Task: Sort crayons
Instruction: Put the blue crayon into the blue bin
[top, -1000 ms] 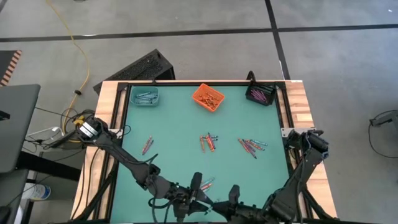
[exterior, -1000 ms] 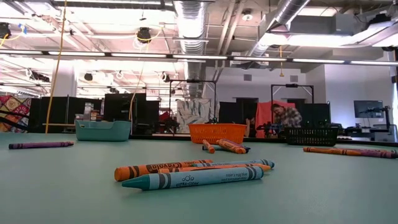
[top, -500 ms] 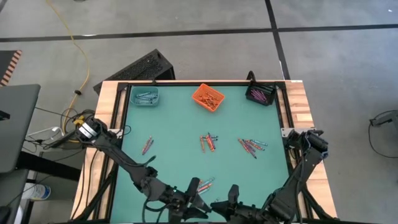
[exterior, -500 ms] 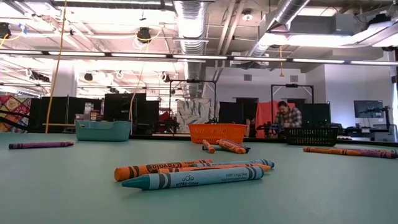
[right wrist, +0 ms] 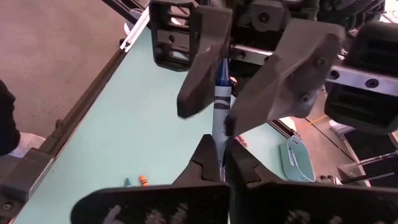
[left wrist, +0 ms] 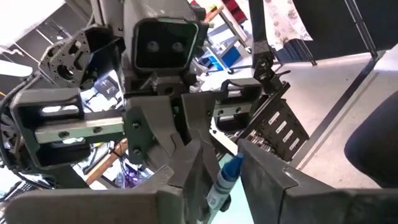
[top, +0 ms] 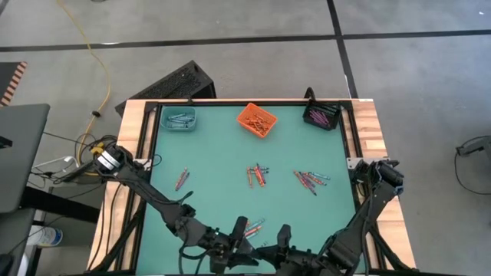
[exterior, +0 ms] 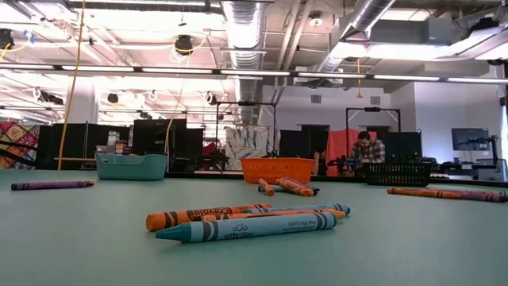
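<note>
My left gripper (top: 241, 230) and my right gripper (top: 282, 234) face each other close above the table's near edge, the right one shut on a blue crayon (right wrist: 221, 93) and the left one still closing around it. The crayon spans the gap between them, clear of the table. It also shows in the left wrist view (left wrist: 225, 179). Loose crayons lie flat on the green mat in groups: near left (top: 181, 179), middle (top: 257, 175), right (top: 309, 181) and close to the grippers (top: 255, 225). The low view shows that near group (exterior: 246, 221). My left gripper is closing around one end of the blue crayon (left wrist: 217, 190) with its two fingers, coming level from the table's left and lying along the crayon. My right gripper pinches the crayon's other end (right wrist: 219, 146) between its two fingertips, coming level from the table's right. The crayon is lifted clear.
A teal bin (top: 178, 118), an orange bin (top: 256, 119) and a black bin (top: 321, 116) stand along the table's far edge, each with crayons in it. A wooden frame (top: 371, 130) borders the mat. A person stands far off in the room (exterior: 367, 149).
My right gripper has hardly moved. The loose crayons on the mat have stayed where they were.
</note>
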Controlling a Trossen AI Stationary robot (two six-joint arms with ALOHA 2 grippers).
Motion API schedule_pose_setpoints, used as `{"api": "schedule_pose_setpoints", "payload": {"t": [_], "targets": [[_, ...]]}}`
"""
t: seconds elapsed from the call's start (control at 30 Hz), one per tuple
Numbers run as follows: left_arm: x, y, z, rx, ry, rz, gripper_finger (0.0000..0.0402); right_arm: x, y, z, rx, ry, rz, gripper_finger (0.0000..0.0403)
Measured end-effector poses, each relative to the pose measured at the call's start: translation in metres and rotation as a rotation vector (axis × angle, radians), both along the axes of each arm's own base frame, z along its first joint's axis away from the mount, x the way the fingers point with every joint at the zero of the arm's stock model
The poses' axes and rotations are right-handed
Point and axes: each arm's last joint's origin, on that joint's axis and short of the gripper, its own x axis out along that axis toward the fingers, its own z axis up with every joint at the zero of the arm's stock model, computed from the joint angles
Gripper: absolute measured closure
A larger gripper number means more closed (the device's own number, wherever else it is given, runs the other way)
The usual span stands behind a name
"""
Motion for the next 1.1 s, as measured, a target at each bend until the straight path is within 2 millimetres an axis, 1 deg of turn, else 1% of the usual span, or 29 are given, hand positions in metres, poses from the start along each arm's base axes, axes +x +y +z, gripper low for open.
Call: {"api": "schedule_pose_setpoints", "payload": {"t": [0.2, 0.43, 0.53, 0.7, 0.87, 0.93, 1.0, 1.1], "targets": [[-0.001, -0.002, -0.002, 0.022, 0.015, 0.005, 0.0349, -0.002, 0.002, 0.0, 0.001, 0.0, 0.007, 0.0403], [-0.002, -0.002, -0.003, 0.02, 0.023, 0.007, 0.0356, -0.005, 0.004, 0.0, -0.008, -0.008, -0.001, 0.0403], [-0.003, -0.004, -0.002, 0.031, 0.013, 0.038, 0.0358, -0.005, 0.004, 0.0, -0.009, -0.009, -0.002, 0.0403], [-0.004, -0.004, -0.003, 0.05, 0.009, 0.041, 0.039, -0.005, 0.004, 0.0, 0.0, -0.01, -0.008, 0.0403], [-0.003, -0.004, -0.004, 0.062, 0.023, 0.046, 0.0395, -0.002, -0.002, -0.003, 0.038, 0.017, -0.025, 0.0402], [-0.003, -0.004, -0.006, 0.07, 0.035, 0.055, 0.0395, 0.0, -0.006, -0.005, 0.067, 0.035, -0.044, 0.0396], [-0.003, -0.003, -0.007, 0.079, 0.05, 0.082, 0.0395, 0.002, -0.011, -0.007, 0.09, 0.052, -0.077, 0.0382], [-0.003, -0.001, -0.011, 0.103, 0.079, 0.134, 0.0395, 0.005, -0.02, -0.011, 0.105, 0.079, -0.131, 0.0343]]}}
